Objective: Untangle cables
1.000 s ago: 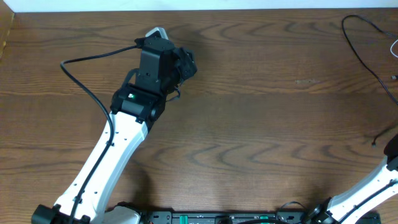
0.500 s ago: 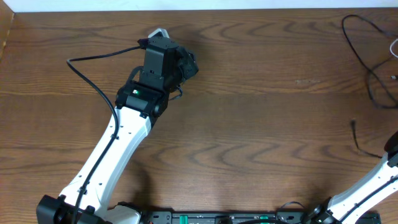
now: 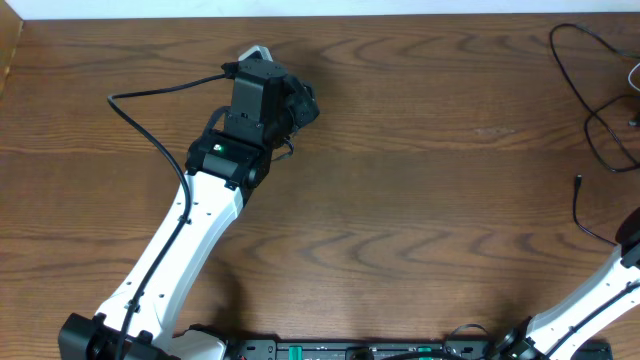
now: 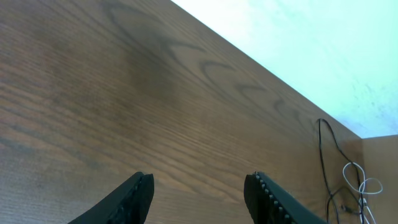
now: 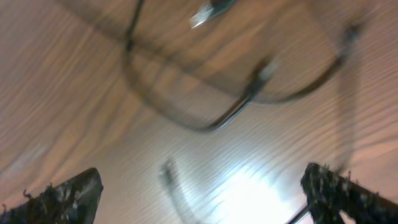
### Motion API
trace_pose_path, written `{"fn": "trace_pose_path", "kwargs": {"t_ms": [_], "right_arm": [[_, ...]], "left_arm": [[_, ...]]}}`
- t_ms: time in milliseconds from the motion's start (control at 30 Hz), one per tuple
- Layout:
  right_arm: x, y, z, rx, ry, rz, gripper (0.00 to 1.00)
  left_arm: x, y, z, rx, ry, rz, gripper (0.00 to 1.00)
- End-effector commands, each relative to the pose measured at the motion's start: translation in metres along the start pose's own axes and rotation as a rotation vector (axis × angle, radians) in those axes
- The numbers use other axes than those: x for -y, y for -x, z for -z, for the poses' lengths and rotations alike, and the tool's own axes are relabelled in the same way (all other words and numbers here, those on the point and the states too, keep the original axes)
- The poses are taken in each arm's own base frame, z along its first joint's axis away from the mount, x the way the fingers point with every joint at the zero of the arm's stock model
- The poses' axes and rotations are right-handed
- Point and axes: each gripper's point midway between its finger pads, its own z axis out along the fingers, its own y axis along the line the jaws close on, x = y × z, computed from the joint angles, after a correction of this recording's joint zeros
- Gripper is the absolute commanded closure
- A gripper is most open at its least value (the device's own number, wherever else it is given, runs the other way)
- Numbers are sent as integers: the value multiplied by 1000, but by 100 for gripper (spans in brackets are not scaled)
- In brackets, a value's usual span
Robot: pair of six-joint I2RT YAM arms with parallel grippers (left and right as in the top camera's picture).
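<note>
The black cable (image 3: 590, 120) lies in loose loops at the table's far right, and its plug end (image 3: 578, 182) rests free on the wood. A bit of the white cable (image 3: 633, 78) shows at the right edge. In the left wrist view both cables sit far off at the right, black (image 4: 324, 144) and white (image 4: 360, 185). My left gripper (image 3: 300, 103) hovers over bare wood left of centre, open (image 4: 199, 183) with nothing between its fingers. My right gripper (image 5: 202, 177) stands wide open above the blurred black cable (image 5: 217, 118), holding nothing.
The right arm (image 3: 595, 295) comes in from the bottom right corner, and its gripper is cut off by the overhead frame edge. The left arm's own thick black wire (image 3: 150, 100) arcs over the table at the left. A pale wall borders the table's far edge.
My right gripper has opened and let go of the black cable, whose plug end sprang back up and to the left onto the table. The left arm shifted slightly, then held still.
</note>
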Motion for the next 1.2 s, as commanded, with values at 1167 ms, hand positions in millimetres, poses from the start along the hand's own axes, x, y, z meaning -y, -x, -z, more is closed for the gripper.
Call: {"fn": "trace_pose_path", "kwargs": {"t_ms": [1167], "right_arm": [[-23,-121,-131,-336,-91,302,62]], "left_arm": [[-18,-18,-19,-76,65,-24,48]]}}
